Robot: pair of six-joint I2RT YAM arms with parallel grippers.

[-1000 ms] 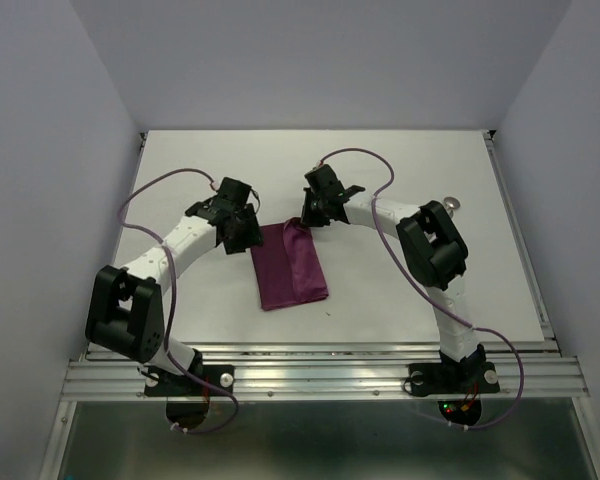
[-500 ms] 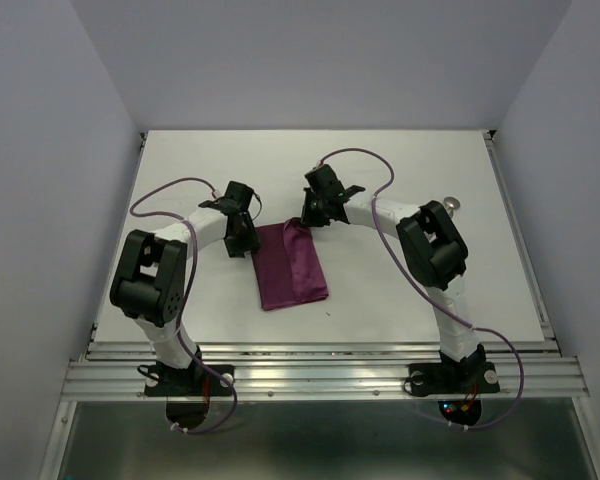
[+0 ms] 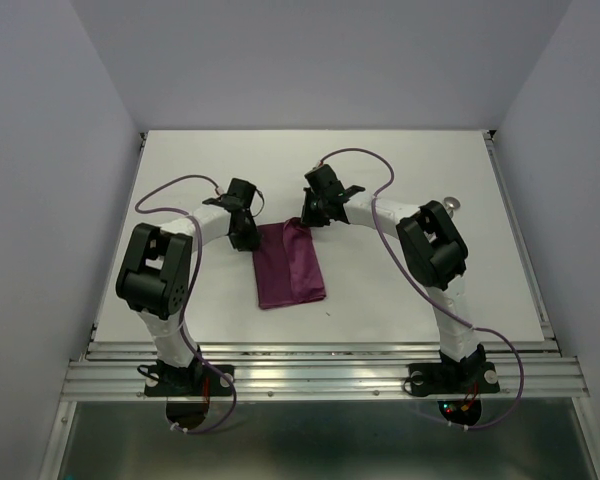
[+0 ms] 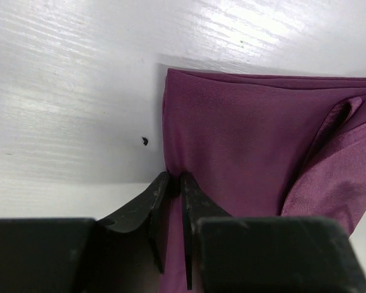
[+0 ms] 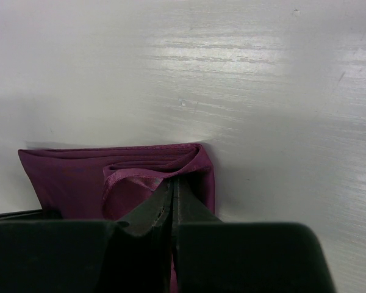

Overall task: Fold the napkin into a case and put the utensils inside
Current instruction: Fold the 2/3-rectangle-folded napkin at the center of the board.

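At the centre of the top view, the napkin is seen lying on the white table as a narrow folded rectangle, its long side running from the far edge toward the lower part of the frame. Of its 2 far corners, 1 is pinched. The left gripper is still closing on the cloth's edge at the bottom centre of the left wrist view. The right gripper is clamped on a folded corner at the bottom centre of the right wrist view. No gap is left between the fingers of the right one.

Several stacked layers and 1 loose loop of fabric are shown at that corner, so the folding is judged well advanced but perhaps not finished. Whether an open pocket has been formed cannot be told.

At the right of the top view, well apart from the cloth and partly hidden behind the right arm, 1 shiny utensil is visible on the table; a 2nd cannot be made out. Nothing metallic is seen in the cloth, so the placing of the utensils is judged to be entirely undone.
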